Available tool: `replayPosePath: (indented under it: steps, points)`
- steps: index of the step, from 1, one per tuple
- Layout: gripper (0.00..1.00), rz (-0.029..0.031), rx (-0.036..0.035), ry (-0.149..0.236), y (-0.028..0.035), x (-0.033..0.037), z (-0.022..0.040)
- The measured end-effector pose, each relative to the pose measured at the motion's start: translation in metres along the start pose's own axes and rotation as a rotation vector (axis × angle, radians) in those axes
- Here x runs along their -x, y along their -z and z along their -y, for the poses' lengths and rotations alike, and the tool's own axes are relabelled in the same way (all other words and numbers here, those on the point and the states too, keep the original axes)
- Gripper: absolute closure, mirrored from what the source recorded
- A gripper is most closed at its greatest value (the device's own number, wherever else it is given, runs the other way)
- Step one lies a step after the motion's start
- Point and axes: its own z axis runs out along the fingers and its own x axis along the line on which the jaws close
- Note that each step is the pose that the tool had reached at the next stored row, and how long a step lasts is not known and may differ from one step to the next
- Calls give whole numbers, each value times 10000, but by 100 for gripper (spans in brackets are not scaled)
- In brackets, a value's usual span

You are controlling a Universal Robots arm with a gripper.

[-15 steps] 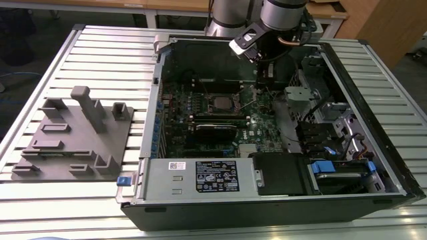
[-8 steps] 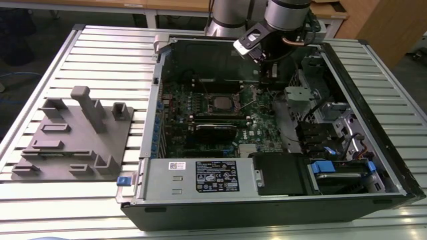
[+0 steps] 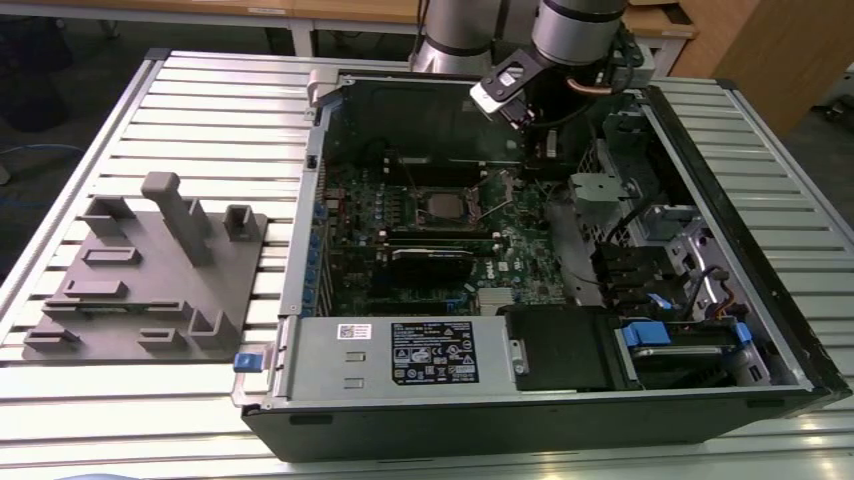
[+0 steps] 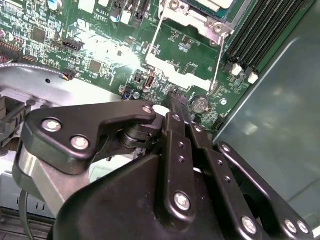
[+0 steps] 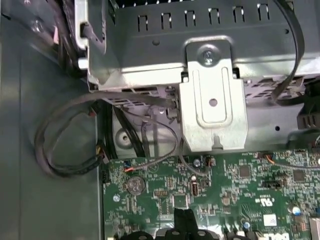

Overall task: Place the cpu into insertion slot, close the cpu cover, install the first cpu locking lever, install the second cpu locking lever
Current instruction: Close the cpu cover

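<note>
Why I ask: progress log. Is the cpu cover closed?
No: in the second wrist view the cpu cover lies swung open, board showing through its cut-out.

The end effector [image 4: 178,102] (fingertips together) hangs over the green motherboard [image 4: 100,45] beside the cpu cover [image 4: 180,75].

You have a pale slatted metal table [image 3: 214,100] across the exterior view; beyond it at twelve o'clock stand wooden desks [image 3: 320,10], a wooden cabinet [image 3: 767,45] at two, dark floor [image 3: 94,35] at eleven.
</note>
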Motion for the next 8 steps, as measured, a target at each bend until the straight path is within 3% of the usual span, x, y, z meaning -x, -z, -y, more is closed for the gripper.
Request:
replayPosePath:
  steps: [8]
  points:
    - [90,62,6,2,-118,1,-1]
